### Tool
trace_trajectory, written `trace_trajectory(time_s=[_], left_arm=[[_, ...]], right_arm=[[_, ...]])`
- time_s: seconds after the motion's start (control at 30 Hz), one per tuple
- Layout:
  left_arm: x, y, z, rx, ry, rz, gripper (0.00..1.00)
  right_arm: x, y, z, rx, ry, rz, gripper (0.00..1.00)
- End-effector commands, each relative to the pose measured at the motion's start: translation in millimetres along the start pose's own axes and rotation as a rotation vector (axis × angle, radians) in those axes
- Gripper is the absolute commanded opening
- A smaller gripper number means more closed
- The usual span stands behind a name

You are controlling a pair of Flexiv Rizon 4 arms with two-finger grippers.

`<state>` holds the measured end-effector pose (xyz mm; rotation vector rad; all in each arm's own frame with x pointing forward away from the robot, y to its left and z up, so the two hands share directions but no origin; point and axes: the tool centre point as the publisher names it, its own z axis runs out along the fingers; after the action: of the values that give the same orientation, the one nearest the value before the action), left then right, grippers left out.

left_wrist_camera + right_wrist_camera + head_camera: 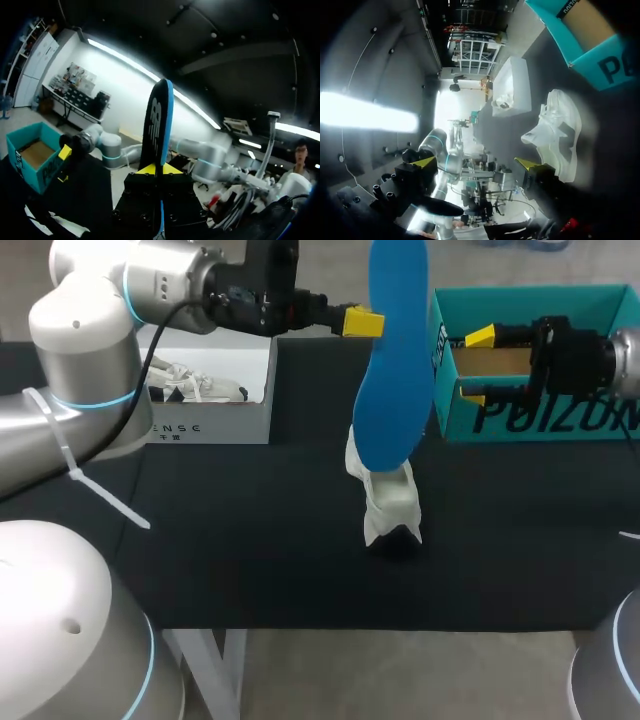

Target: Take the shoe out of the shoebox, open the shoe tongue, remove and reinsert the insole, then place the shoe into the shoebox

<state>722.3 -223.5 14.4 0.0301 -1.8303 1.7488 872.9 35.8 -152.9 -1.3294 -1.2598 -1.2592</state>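
Above the black worktop (250,540), left claw (365,321) pinched tight on upright blue insole (392,370), white shoe (392,502) on worktop below it, right claw (476,365) spread wide over open teal shoebox (530,420), white box (215,420) holding another shoe near left arm

This is a robotics lab, arranged as a test bench for manipulation. A black-covered table (250,540) on white metal legs is the workplace. The silver left arm (90,350), with blue rings at its joints, and the right arm (625,355) come in over its two sides. A black cable (149,365) and a white zip tie (100,495) run along the left arm. Props are staged on the table: a teal shoebox (540,415) far right, a white box (215,425) far left and a white shoe (392,505) at its middle. Above the table the left gripper (160,170) clamps a blue insole (395,370).
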Motion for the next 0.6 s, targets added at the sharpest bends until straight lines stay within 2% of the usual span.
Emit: trace_trajectory(time_s=[0.03, 0.07, 0.1, 0.5, 0.53, 0.57, 0.6], left_arm=[[-28.2, -5.6, 4.7, -0.022, 0.11, 0.915, 0.0], [-34.1, -7.0, 5.7, -0.021, 0.114, 0.973, 0.0], [-38.5, -9.3, 6.8, -0.01, 0.083, 0.944, 0.0], [-38.5, -9.3, 6.8, -0.01, 0.083, 0.944, 0.0], [-41.1, -7.7, 4.2, -0.036, 0.085, 1.059, 0.0], [-46.8, -5.3, 2.2, -0.053, 0.095, 1.259, 0.0], [-51.3, -3.5, 0.1, -0.101, 0.102, 1.394, 0.0]], right_arm=[[-0.7, 0.6, 0.9, 0.0, -0.001, 0.0, 1.0], [-0.7, 0.6, 0.9, 0.0, -0.001, 0.0, 1.0], [-0.7, 0.6, 0.9, 0.0, -0.001, 0.0, 1.0], [-0.7, 0.6, 0.9, 0.0, -0.001, 0.0, 1.0], [-0.7, 0.6, 0.9, 0.0, -0.001, 0.0, 1.0], [-0.7, 0.6, 0.9, 0.0, -0.001, 0.0, 1.0], [-0.7, 0.6, 0.9, 0.0, -0.001, 0.0, 1.0]])
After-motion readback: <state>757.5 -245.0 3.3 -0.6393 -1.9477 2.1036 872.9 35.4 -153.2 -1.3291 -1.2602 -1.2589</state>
